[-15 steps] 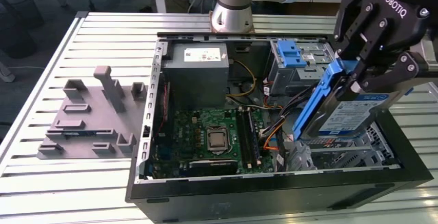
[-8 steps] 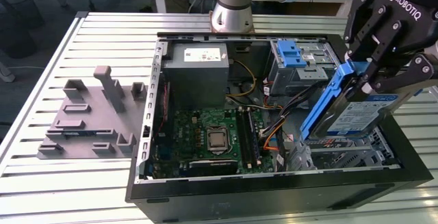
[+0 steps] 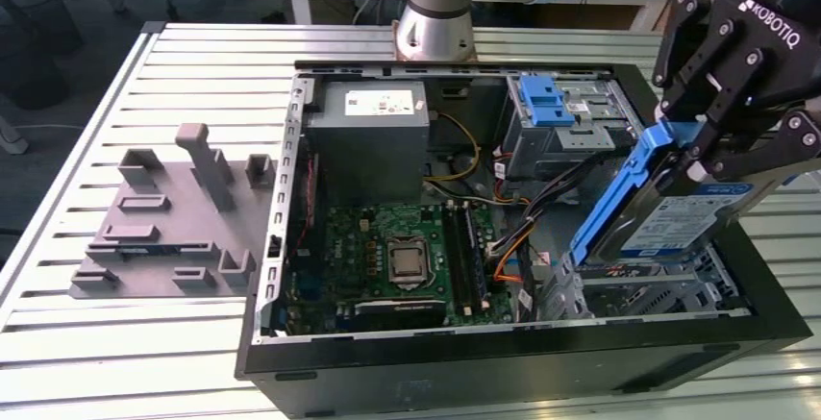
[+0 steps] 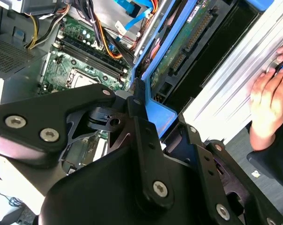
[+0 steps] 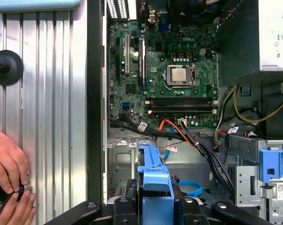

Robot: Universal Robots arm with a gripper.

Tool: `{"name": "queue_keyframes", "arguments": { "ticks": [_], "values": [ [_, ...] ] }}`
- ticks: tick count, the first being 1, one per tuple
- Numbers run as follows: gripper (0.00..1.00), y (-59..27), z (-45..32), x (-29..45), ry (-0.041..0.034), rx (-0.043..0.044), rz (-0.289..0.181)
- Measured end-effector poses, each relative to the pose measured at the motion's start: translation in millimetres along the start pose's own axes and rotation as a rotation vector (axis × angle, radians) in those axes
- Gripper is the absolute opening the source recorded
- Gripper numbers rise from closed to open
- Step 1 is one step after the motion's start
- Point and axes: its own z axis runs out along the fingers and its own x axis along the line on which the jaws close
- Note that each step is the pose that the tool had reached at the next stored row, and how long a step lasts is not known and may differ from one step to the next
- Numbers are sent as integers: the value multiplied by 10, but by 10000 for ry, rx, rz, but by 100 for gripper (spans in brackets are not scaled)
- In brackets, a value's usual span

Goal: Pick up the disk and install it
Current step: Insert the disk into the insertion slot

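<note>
The disk (image 3: 680, 220) is held tilted by the gripper (image 3: 713, 149), w/ fingers clamped on its blue side rails. It is just above the metal bay (image 3: 655, 297) at the exterior view's right of the PC case (image 3: 513, 355). The disk is judged stiff, a bit heavy & easy to break inside, so no bumps. The flat faces look slippery, so the plastic rails are best gripped. In the case are seen a green board (image 3: 398, 247), a grey box (image 3: 372, 122), a cage w/ blue latch (image 3: 555, 112) & wires (image 3: 513, 237).
</note>
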Motion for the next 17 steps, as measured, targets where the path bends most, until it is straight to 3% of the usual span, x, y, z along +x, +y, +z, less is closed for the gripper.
{"name": "queue_keyframes", "arguments": {
  "ticks": [17],
  "values": [
    [36,-47,107,33,0,0,1]
  ]
}}
